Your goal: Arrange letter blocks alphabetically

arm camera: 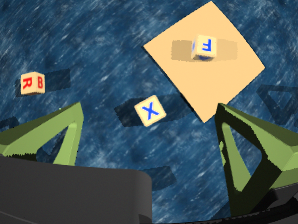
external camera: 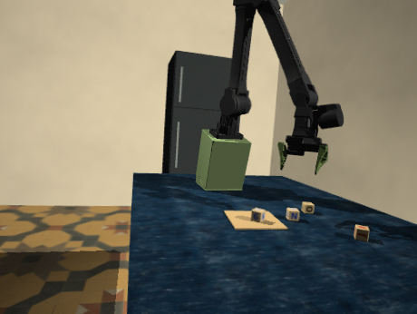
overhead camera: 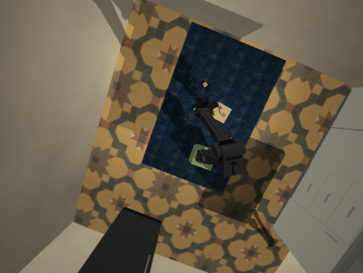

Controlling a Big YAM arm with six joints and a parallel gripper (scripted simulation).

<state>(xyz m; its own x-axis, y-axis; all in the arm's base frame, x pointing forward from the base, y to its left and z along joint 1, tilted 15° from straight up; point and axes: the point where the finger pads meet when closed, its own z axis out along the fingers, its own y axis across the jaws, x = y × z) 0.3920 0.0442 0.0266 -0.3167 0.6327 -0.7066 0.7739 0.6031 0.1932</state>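
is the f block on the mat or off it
On it. The F block rests flat near the middle of the tan mat, with mat showing on all sides of it; the exterior view agrees.

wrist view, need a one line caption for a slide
Open green fingers frame the blue table top: an F block on the tan mat, X block and R block off it.

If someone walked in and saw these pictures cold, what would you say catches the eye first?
Probably the tall black arm rising from a green base block, its open gripper with green fingers hanging empty above the dark blue table. Next, the tan mat with one lettered block on it, while three more blocks lie off it to the right, the farthest being red-lettered.
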